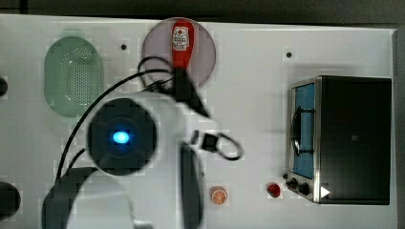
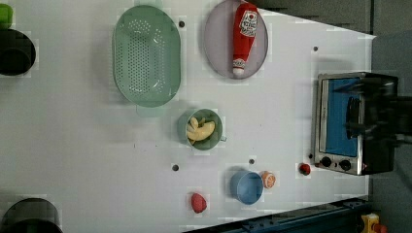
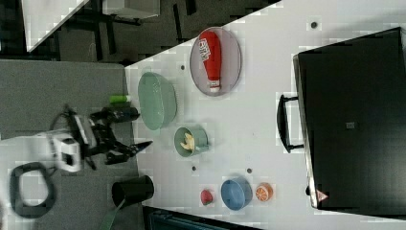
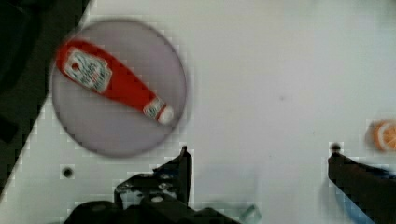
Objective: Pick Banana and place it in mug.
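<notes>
The gripper (image 4: 259,158) hangs wide open and empty above the worktop (image 2: 73,126), the mug (image 2: 204,129) beneath it holding the banana (image 2: 200,130), the ketchup bottle (image 4: 112,81) lying on the plate (image 4: 93,133) beyond.

We can read no words anywhere. The red ketchup bottle (image 2: 244,36) carries a white label with print too small for us to make out. The black toaster oven (image 3: 352,124) bears a small red warning triangle (image 3: 321,195) near one corner.
</notes>
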